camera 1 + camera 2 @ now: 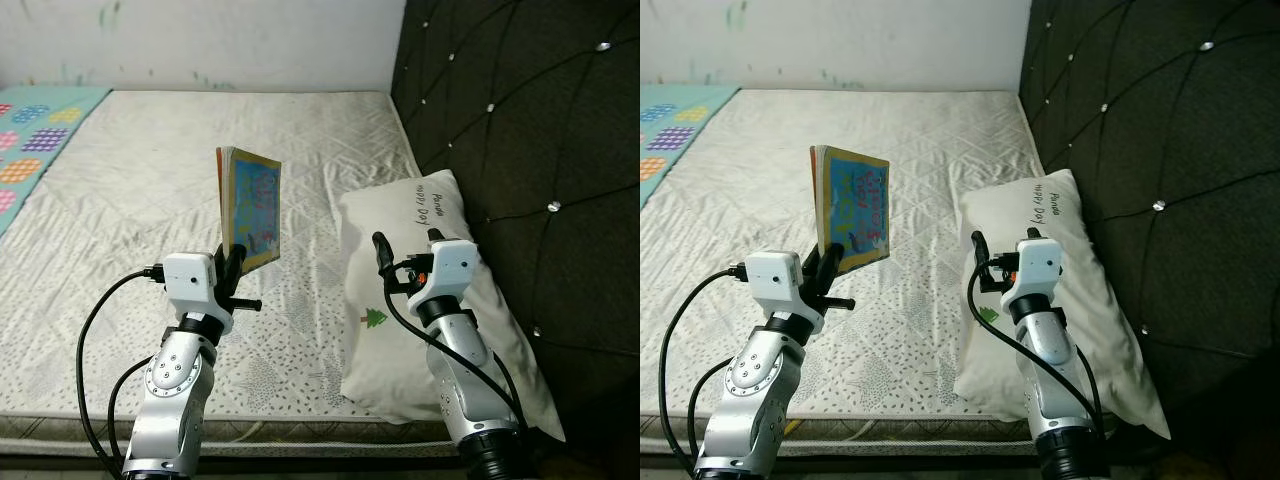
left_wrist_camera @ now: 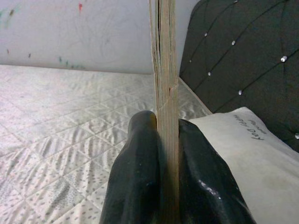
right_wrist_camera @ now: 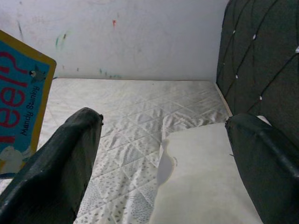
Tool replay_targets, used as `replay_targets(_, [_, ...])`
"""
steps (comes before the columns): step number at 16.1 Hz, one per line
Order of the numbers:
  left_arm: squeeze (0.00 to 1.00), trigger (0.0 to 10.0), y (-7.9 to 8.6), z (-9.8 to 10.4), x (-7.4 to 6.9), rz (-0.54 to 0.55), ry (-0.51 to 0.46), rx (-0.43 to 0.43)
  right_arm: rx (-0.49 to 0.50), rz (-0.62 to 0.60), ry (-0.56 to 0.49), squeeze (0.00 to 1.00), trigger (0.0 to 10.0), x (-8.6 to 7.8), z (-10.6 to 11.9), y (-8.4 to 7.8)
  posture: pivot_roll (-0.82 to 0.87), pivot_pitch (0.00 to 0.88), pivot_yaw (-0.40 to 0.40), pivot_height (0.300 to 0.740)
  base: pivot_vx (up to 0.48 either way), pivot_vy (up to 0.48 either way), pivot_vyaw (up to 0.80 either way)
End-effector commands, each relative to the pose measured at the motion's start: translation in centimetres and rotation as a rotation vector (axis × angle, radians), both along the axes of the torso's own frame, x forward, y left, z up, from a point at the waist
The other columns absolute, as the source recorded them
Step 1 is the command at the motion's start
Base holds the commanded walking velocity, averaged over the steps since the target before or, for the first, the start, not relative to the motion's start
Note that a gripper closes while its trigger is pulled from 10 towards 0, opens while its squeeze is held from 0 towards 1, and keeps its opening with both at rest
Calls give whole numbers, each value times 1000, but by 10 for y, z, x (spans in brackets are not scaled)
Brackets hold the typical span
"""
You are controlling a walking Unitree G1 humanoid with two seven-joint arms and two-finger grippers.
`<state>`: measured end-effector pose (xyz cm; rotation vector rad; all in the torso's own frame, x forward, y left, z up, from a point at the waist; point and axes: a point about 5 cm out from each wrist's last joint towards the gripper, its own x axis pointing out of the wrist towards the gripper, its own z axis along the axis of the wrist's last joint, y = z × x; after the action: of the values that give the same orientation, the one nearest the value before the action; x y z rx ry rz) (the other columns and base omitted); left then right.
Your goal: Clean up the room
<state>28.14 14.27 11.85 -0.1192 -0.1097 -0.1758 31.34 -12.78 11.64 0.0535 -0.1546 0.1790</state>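
Note:
A thin children's book [image 1: 252,207] with a blue cover and yellow border stands upright above the mattress, pinched by its lower edge in my left gripper [image 1: 233,262]. In the left wrist view the book's page edges [image 2: 164,70] rise between both black fingers [image 2: 135,177]. My right gripper [image 1: 405,252] hovers open over the white pillow [image 1: 440,300], nothing between its fingers [image 3: 60,163]. The book's cover [image 3: 21,98] shows beside it in the right wrist view.
A bare quilted mattress [image 1: 150,180] fills the scene, its front edge [image 1: 300,425] near my arms. A dark tufted headboard [image 1: 540,130] rises on the right. A colourful patterned sheet [image 1: 35,135] lies at the far left. A white wall [image 1: 200,40] stands behind.

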Motion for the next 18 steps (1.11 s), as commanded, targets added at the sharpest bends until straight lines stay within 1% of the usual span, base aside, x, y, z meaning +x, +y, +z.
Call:
replay_targets(1, [0, 10000, 0, 5, 2, 4, -22, -9, -5, -11, -3, 0, 10000, 1, 1, -2, -64, 87, 19, 740, 0, 0, 0])
replay_targets(2, [0, 10000, -1, 6, 2, -3, -24, -12, -3, -11, -1, 0, 10000, 1, 1, -2, -64, 87, 19, 740, 0, 0, 0])
replay_targets(5, [0, 10000, -2, 6, 2, -3, -22, -14, -3, -10, -1, 0, 10000, 1, 1, -2, -65, 87, 18, 740, 0, 256, 0])
replay_targets(7, [0, 10000, -2, 6, 2, -6, -23, -8, -3, -11, -3, 0, 10000, 1, 1, -2, -65, 90, 17, 740, 0, 0, 0])
replay_targets(9, [0, 10000, -2, 4, 1, -1, -4, -12, -1, -24, -18, 0, 10000, 2, 7, -8, -66, 94, 17, 740, 0, 0, 0])
replay_targets(10, [0, 10000, 1, 2, 1, 14, 15, -21, -8, -38, -24, 0, 10000, 1, 10, -16, -70, 100, 15, 740, 0, 0, 0])
replay_targets(11, [0, 10000, 11, -2, -1, 48, 39, -32, -17, -55, -18, 0, 10000, -2, 11, -29, -70, 106, 12, 740, 0, 0, 0])
replay_targets(13, [0, 10000, 23, -5, -6, 84, 55, -42, -25, -71, 8, 0, 10000, -12, 6, -41, -68, 123, 5, 740, 0, 0, 0])
replay_targets(14, [0, 10000, 29, -6, -12, 83, 59, -54, -40, -109, 45, 0, 10000, -20, -1, -45, -62, 136, 5, 740, 0, 0, 0])
replay_targets(16, [0, 10000, 33, -4, -19, 76, 48, -61, -57, -122, 75, 0, 10000, -31, -6, -45, -55, 165, 0, 740, 0, 0, 0])
replay_targets(18, [0, 10000, 36, -5, -22, 87, 55, -61, -86, -168, 94, 0, 10000, -32, -6, -48, -55, 175, 1, 740, 0, 0, 0])
